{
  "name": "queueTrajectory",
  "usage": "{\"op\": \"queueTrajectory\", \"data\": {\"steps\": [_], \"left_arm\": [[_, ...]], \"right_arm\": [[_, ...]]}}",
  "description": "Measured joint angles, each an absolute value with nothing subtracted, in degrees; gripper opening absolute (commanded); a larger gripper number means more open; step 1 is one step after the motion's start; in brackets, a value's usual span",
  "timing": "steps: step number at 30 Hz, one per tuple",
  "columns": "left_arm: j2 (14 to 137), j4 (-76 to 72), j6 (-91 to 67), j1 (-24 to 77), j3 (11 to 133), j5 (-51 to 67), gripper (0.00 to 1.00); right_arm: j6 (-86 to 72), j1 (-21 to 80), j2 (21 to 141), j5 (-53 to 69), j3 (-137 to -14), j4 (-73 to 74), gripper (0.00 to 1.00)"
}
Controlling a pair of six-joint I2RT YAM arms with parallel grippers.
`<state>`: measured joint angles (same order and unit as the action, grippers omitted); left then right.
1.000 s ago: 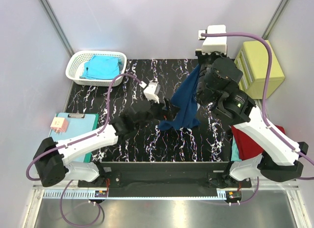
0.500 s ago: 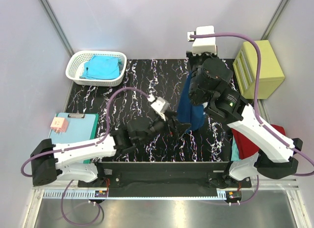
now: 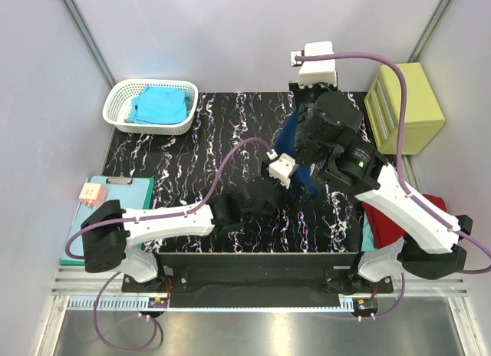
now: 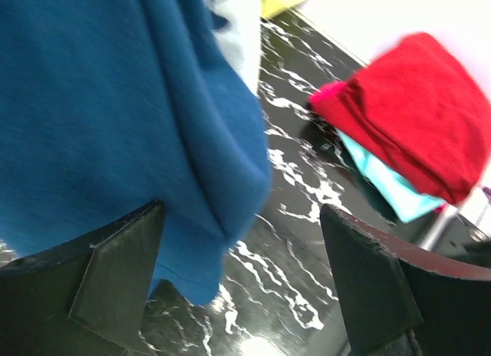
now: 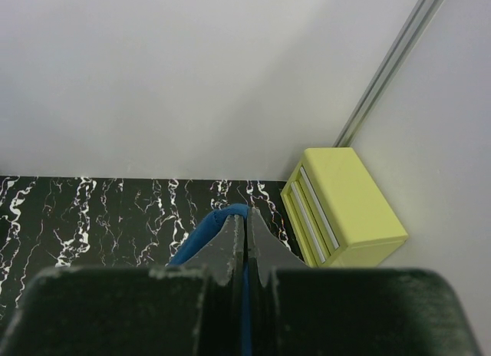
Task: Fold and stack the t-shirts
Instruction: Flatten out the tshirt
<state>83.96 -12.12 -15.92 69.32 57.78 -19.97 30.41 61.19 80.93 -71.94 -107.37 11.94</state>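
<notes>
The white basket point(image 3: 150, 128) sits at the upper left of the top view, on the far left corner of the black marbled table point(image 3: 192, 156). A turquoise tee point(image 3: 159, 104) lies folded inside it. A yellow drawer unit point(image 3: 403, 103) stands at the upper right with its drawers shut, so what is in it cannot be seen.

The navy tee point(image 3: 289, 143) hangs bunched in a narrow drape right of centre. Its long axis runs up and down, from the right gripper point(image 5: 245, 218) at the top toward the table below. In the right wrist view the jaws are pressed together on a fold of blue cloth, which rises between them.

In the left wrist view the tee fills the upper left of the frame, with a pale patch at the top edge. The left gripper point(image 4: 242, 210) has its jaws spread wide, and the tee's lower edge hangs over the left finger point(image 4: 115, 271). I cannot tell whether they touch.

At the table's lower right, a red tee point(image 4: 414, 110) lies on a second turquoise tee point(image 4: 383, 183). A clipboard point(image 3: 119, 199) lies at the left edge.
</notes>
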Motion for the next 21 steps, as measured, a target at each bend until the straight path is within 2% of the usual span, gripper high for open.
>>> {"op": "queueTrajectory", "data": {"steps": [3,16,19,21], "left_arm": [[83.6,-11.4,-15.0,69.3,57.9,-22.9,0.84],[81.0,-5.0,-15.8,66.7,57.2,-32.3,0.63],[81.3,-3.8,-16.2,66.7,57.3,-32.8,0.64],[81.8,-3.0,-16.4,66.7,57.3,-32.8,0.73]], "right_arm": [[30.4,61.2,80.9,-71.9,-107.4,11.9,0.0],[30.4,61.3,80.1,-71.9,-107.0,11.9,0.0],[30.4,61.4,80.0,-71.9,-106.9,11.9,0.0],[30.4,61.4,79.9,-71.9,-106.8,11.9,0.0]]}}
